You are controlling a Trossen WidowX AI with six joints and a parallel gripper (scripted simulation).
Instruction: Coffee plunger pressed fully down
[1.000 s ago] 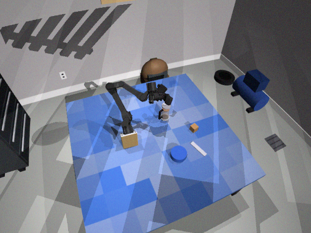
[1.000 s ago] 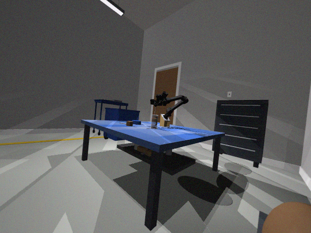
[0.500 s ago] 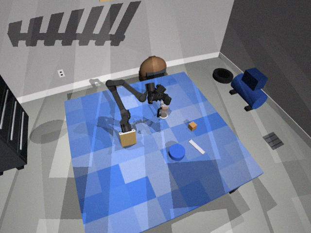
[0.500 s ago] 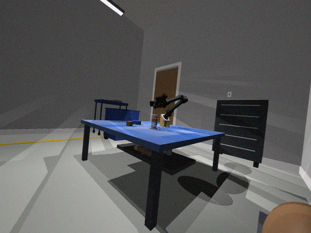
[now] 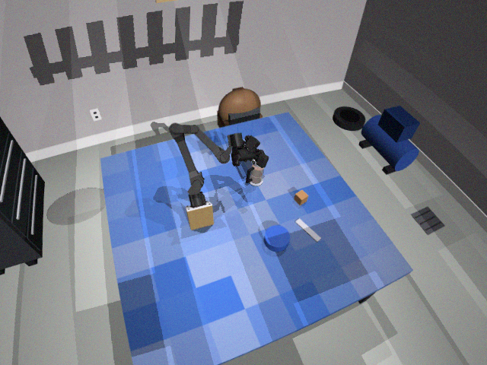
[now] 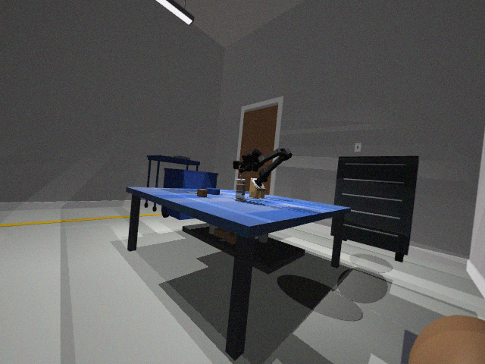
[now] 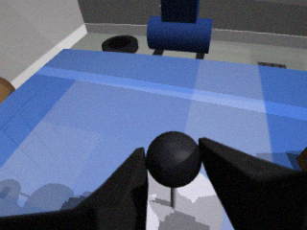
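The coffee press stands upright on the blue table, right of the arm's base. It also shows in the side view. Its black round plunger knob sits on a thin rod above the pale lid in the wrist view. My gripper is shut on the knob, one dark finger on each side of it. In the overhead view the gripper sits right on top of the press. The press body is mostly in view just below the gripper.
On the table are a small brown cube, a flat white bar and a blue disc, all in front of the press. The arm's tan base block stands to the left. A blue machine and a tyre lie beyond the table.
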